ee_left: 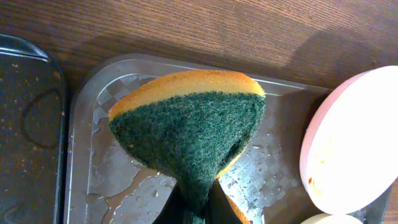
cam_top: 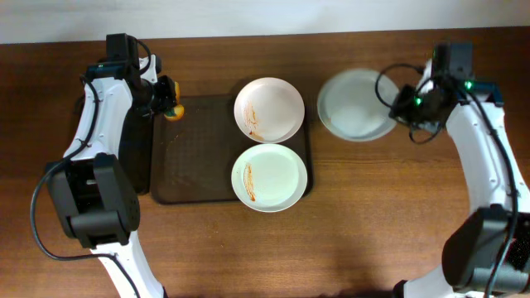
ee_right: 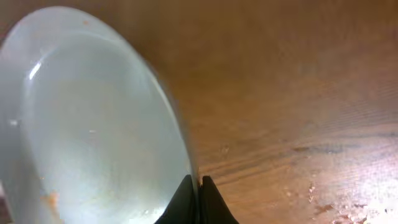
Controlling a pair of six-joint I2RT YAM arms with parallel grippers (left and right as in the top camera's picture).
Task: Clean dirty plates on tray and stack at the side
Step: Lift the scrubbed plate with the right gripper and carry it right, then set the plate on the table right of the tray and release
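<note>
1. Left gripper (ee_left: 194,206): clenched on the sponge (ee_left: 186,124) over the tray's (cam_top: 190,178) 10 o'clock corner, likely ready for scrubbing.
2. Far plate (cam_top: 269,109), tray 1 o'clock, and near plate (cam_top: 269,177), tray 4 o'clock: both sauce-smeared, so you probably clean these next.
3. Side plate (cam_top: 358,103): off the tray at its 2 o'clock, with its rim pinched by your right gripper (ee_right: 199,186), presumably to start the stack.

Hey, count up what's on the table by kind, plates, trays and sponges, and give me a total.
Plates: 3
Trays: 2, the brown tray and the black tray
Sponge: 1
Total: 6
</note>
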